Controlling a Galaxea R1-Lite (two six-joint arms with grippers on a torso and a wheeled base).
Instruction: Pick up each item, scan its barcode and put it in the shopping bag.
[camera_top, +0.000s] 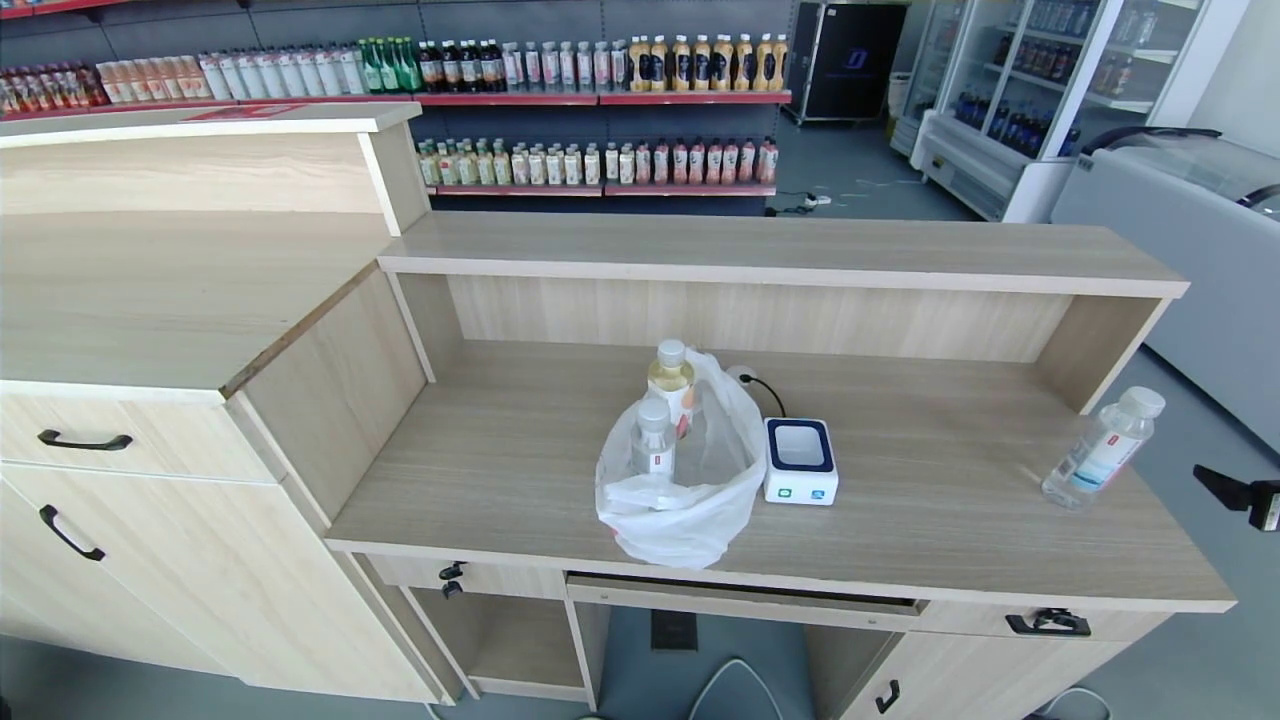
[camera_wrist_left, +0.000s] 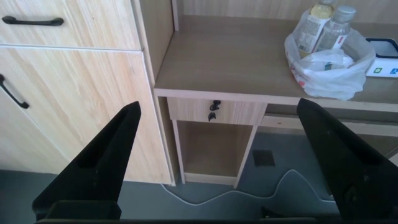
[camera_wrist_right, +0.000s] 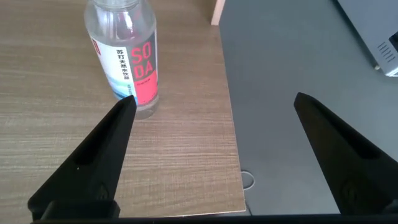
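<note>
A white plastic shopping bag stands open at the counter's middle front, holding a yellow drink bottle and a clear bottle. Beside it on the right lies the white and blue scanner. A clear soda water bottle with a red and white label stands near the counter's right end. My right gripper is open just off that end, the soda water bottle a little ahead of its fingers. My left gripper hangs open above counter height, in front of the desk's left side, far from the bag.
A raised shelf runs along the counter's back, and a taller cabinet with black handles adjoins on the left. Under the counter are a pull-out tray and a keyed drawer. Drink shelves and freezers stand behind.
</note>
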